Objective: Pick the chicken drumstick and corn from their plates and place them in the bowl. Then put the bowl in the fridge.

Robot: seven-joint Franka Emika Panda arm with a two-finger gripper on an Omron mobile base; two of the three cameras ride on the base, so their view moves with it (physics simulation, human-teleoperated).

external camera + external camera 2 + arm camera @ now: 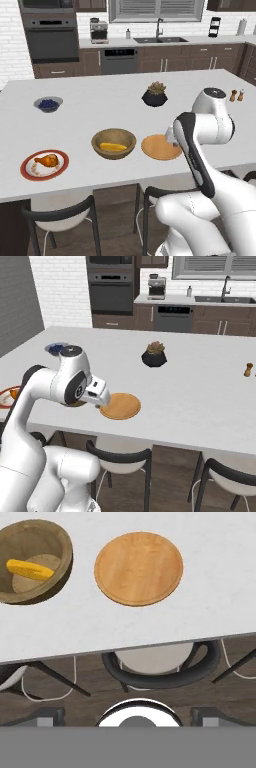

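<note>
The wooden bowl (114,143) (35,559) stands near the counter's front edge with the yellow corn (113,147) (30,570) lying inside it. To its left, the chicken drumstick (47,160) rests on the white plate with a red rim (27,172). Right of the bowl lies the bare tan plate (160,147) (120,406) (139,568). My gripper (171,135) (101,401) (127,714) hovers above the counter's front edge by the tan plate, open, with nothing between its fingers. The fridge is out of view.
A small grey bowl of blueberries (48,103) and a dark plant pot (155,95) stand farther back on the counter. Salt and pepper shakers (236,95) are at the far right. Stools (160,667) sit under the counter's front edge.
</note>
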